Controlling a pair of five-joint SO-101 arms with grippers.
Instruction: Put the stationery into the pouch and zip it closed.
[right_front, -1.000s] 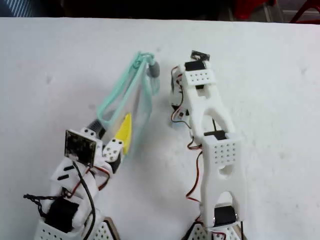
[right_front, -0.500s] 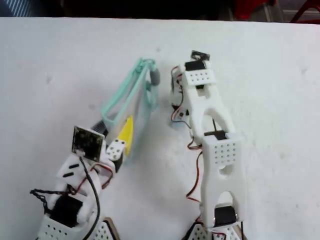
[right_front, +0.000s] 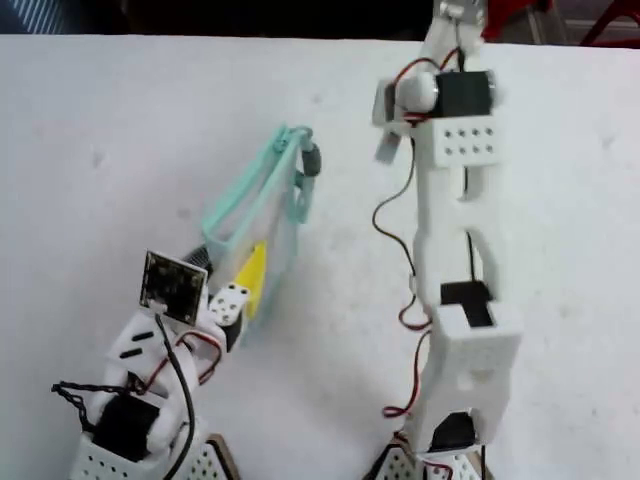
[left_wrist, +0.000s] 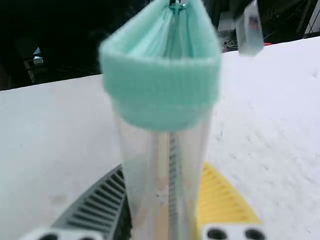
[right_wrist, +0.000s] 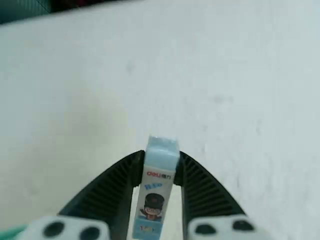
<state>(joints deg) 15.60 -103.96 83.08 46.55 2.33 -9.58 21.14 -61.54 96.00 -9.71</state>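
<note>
Mint-green trim is edging a clear pouch (right_front: 262, 215), and the left gripper (right_front: 225, 262) is clamping the pouch's near end. One grey finger (left_wrist: 95, 205) is pressing one side and one yellow finger (left_wrist: 222, 200) the other, so the jaws are standing narrow with the clear wall pinched between them. From that grip the pouch is stretching straight ahead of the left gripper, held up above the white worktop (right_front: 120, 110). In the high view its green rim is showing as a long, narrow loop. A line of zip teeth is running down the clear end nearest the left gripper. At the end farthest from this gripper a small grey piece (right_front: 312, 160) is sitting against the trim; what it is cannot be told.

The right gripper (right_wrist: 160, 160) is holding a pale blue eraser (right_wrist: 159, 187) upright between its two black fingers. The fingers are closed onto the eraser's flat sides, and its top end is sticking out just past the fingertips. A small cartoon figure is showing on the eraser's face. Bare worktop is lying ahead of this gripper. In the high view the right arm is reaching out long, with its gripper beyond the pouch's far end and off to the right of it, apart from the pouch. From the left wrist the eraser is showing past the pouch's far end, blurred.
</note>
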